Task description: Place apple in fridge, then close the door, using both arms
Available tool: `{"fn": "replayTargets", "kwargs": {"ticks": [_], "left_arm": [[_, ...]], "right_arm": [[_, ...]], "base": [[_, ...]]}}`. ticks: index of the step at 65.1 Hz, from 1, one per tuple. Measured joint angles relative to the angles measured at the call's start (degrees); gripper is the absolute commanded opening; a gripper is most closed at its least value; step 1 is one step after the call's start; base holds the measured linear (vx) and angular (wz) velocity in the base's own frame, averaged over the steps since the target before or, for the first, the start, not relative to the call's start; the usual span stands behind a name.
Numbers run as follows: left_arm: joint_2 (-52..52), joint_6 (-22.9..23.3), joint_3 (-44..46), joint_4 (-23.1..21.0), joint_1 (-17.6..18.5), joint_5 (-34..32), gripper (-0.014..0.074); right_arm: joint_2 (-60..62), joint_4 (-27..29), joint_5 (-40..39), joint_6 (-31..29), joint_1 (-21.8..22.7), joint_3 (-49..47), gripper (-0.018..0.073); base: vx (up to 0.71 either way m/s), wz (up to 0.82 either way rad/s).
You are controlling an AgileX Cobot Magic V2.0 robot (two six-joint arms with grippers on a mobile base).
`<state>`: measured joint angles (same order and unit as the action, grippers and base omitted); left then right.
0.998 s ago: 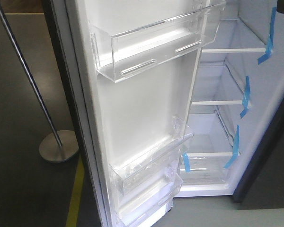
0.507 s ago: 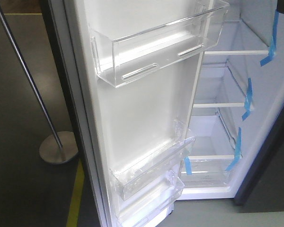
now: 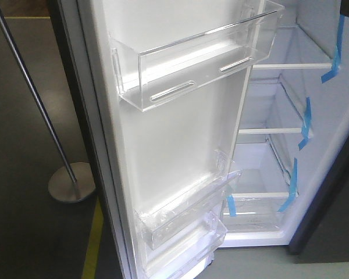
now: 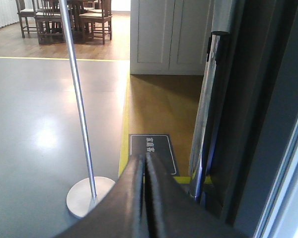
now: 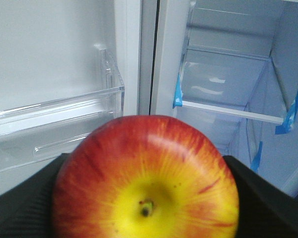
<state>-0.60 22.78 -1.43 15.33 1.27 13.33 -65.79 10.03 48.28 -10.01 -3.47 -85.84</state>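
Clamps red-yellow apple [image 5: 146, 183] in right gripper [image 5: 146, 208], stem dimple facing camera, just outside open fridge [image 3: 279, 151], between a clear bin [image 5: 54, 119] on the door [image 3: 168, 128] and blue-taped shelves [image 5: 228, 111]. Holds left gripper [image 4: 144, 163] fingers pressed together, empty, by the door's grey outer side, near a metal stand pole [image 4: 79, 124].

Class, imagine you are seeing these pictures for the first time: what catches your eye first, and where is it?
A red-and-yellow apple fills the right wrist view, clamped in the right hand. Behind it, the fridge stands open, its door lined with clear bins; blue tape strips mark the shelf edges on the right.
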Motion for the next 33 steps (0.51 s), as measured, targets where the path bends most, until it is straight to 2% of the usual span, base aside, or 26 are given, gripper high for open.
{"fn": "replayTargets", "kwargs": {"ticks": [33], "left_arm": [[0.0,0.0,0.0,0.0,0.0,0.0,-0.0007]], "right_arm": [[0.0,0.0,0.0,0.0,0.0,0.0,0.0203]], "base": [[0.0,0.0]]}}
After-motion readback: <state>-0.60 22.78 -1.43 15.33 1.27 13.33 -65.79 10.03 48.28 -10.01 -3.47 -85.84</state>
